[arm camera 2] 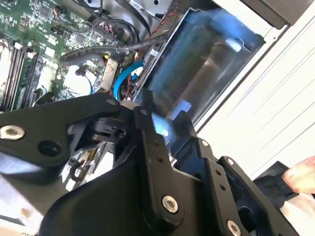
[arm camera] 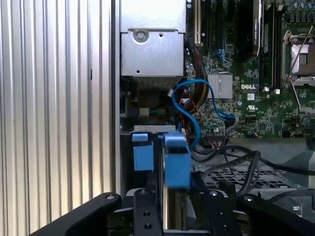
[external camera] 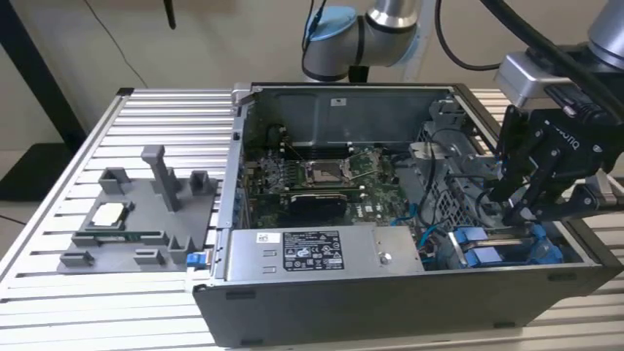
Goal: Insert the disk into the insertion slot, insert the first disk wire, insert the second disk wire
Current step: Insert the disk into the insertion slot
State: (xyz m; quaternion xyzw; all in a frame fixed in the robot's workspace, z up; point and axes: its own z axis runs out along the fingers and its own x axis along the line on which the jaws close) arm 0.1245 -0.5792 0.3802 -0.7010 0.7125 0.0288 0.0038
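We see gripper (external camera: pixel 527 216) fingers (arm camera: pixel 146 216) part open above the disk (arm camera: pixel 171 206), edge-on, at the insertion slot (external camera: pixel 451 208), 4 o'clock in the exterior view.

Open computer case (external camera: pixel 390 307) sitting on the slatted aluminium table (external camera: pixel 58 292), and we're looking right in. Green motherboard (external camera: pixel 292 179) across the back, square CPU socket (external camera: pixel 323 172) in the middle of it, grey power-supply box (external camera: pixel 312 252) with its white sticker along the near wall. In the second wrist view a blue cable (arm camera 2: pixel 118 86) curls beside a black cable (arm camera 2: pixel 108 48) over the board. On the exterior view's left, beside the case, a grey fixture plate (external camera: pixel 127 248) lies on the table, an upright post (external camera: pixel 156 168) rising from it, a pale square chip (external camera: pixel 107 213) and a thin green strip (external camera: pixel 122 235) resting on it.
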